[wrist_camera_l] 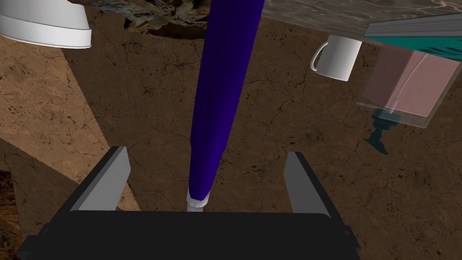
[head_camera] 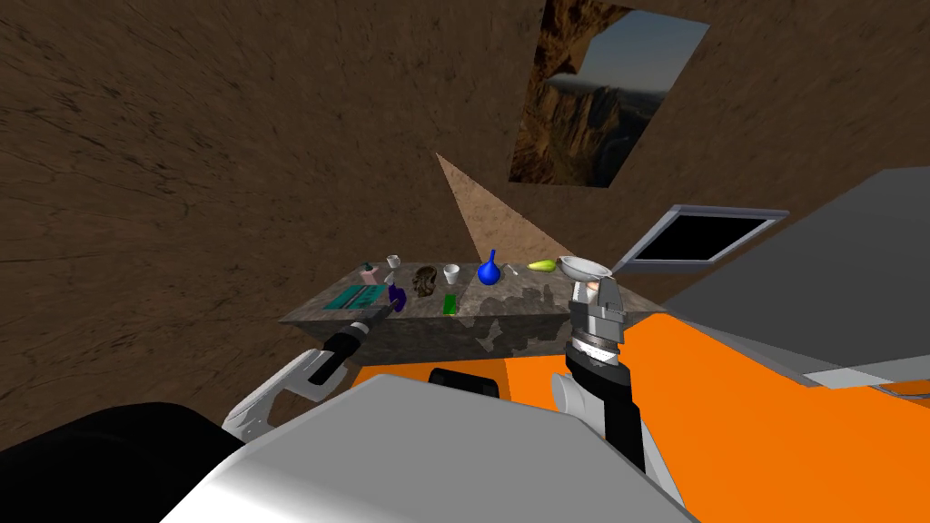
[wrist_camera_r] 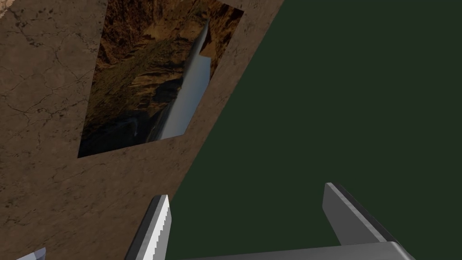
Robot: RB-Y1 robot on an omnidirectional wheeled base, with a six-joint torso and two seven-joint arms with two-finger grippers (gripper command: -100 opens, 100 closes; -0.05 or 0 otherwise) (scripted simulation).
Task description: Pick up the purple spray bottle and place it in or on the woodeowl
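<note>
While left gripper (wrist_camera_l: 205, 151) stands open astride purple spray bottle (wrist_camera_l: 223, 81) beside brown wooden owl | handling: likely light, rigid, slick | grasp: mid-body | right gripper (wrist_camera_r: 246, 190): open.

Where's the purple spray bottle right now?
In the head view, the purple spray bottle is on the left part of the table, beside the teal book, inside the open left pincer.
</note>
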